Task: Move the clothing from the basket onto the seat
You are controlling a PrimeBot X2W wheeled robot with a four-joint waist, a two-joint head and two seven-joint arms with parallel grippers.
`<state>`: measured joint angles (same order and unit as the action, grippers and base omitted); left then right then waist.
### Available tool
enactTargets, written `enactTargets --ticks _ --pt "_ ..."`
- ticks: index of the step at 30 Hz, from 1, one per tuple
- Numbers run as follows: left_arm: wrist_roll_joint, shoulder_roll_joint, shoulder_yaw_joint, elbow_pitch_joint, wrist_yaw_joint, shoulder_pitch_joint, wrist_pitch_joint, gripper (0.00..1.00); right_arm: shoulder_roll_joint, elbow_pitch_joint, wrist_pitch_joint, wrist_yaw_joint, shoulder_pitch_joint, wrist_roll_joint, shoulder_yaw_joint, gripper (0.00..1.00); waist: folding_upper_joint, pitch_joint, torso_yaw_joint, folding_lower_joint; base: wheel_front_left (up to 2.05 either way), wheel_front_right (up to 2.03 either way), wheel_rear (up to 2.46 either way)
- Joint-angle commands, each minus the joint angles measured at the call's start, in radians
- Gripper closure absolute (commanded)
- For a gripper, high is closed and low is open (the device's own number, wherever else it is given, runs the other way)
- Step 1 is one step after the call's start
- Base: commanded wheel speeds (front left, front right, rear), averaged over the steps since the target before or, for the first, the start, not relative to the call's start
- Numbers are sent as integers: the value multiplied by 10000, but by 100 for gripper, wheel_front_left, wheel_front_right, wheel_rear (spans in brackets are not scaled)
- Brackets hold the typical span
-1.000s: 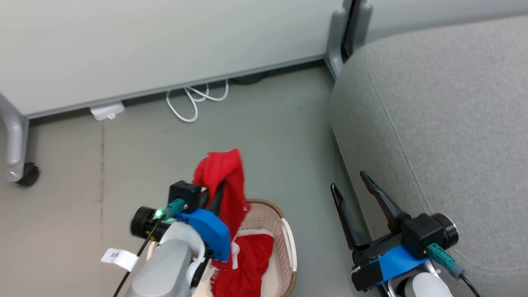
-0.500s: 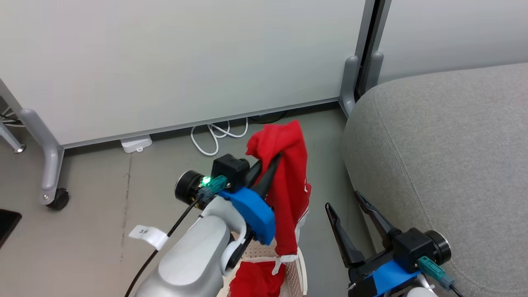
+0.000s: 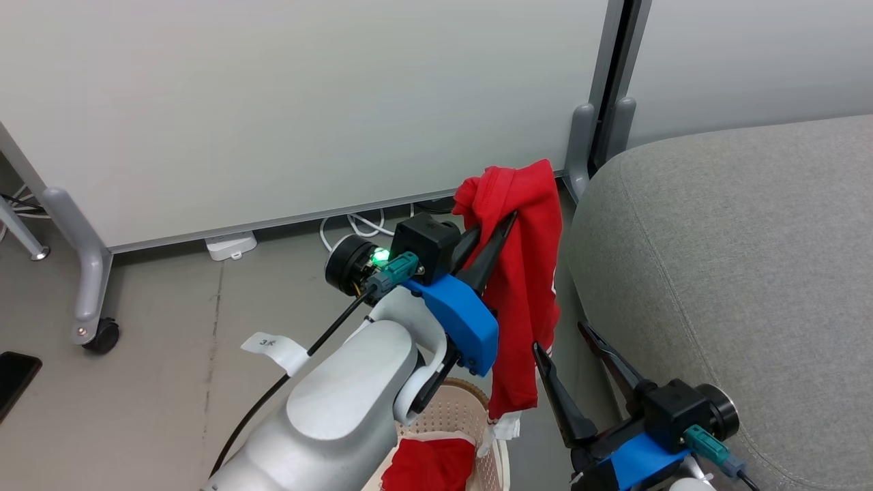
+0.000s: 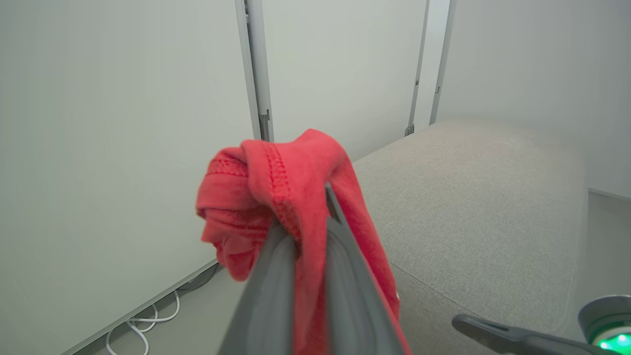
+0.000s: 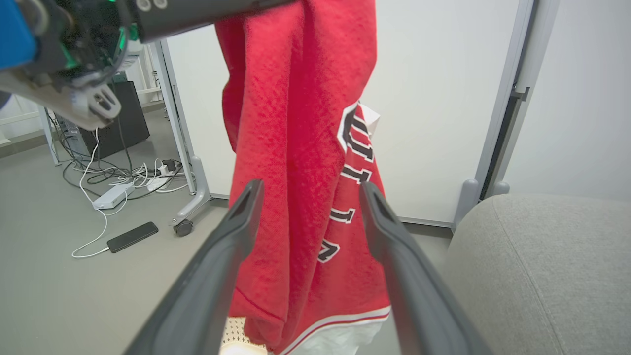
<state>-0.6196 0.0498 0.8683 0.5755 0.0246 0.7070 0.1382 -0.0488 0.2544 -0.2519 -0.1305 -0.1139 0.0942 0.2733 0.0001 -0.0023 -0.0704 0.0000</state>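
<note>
Beside seat (image 3: 736,239), left pincer (image 3: 496,233) apparently clamps hanging clothing (image 3: 522,293).

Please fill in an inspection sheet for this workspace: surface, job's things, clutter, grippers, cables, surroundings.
Surface: grey floor; the basket stands on it beside the sofa.
Job's things: hanging red garment is held above the basket; second red garment lies in the basket; no clothing on the visible part of the sofa.
Clutter: dark phone and white power strip on the floor.
Grippers: left gripper is shut on the hanging red garment; right gripper is open and empty.
Cables: white cable is looped at the foot of the partition.
Surroundings: pale partition on a caster.
</note>
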Motion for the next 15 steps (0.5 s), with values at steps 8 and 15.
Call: enactTargets --ticks 8,15 --pt "-520 14 573 280 -248 406 324 100 -28 55 14 -5 -78 73 75 0 -1 43 -6 0 0 0 0" --pt "-785 12 905 423 -347 534 405 100 -28 272 228 -5 -347 340 391 0 -1 85 18 0 0 0 0"
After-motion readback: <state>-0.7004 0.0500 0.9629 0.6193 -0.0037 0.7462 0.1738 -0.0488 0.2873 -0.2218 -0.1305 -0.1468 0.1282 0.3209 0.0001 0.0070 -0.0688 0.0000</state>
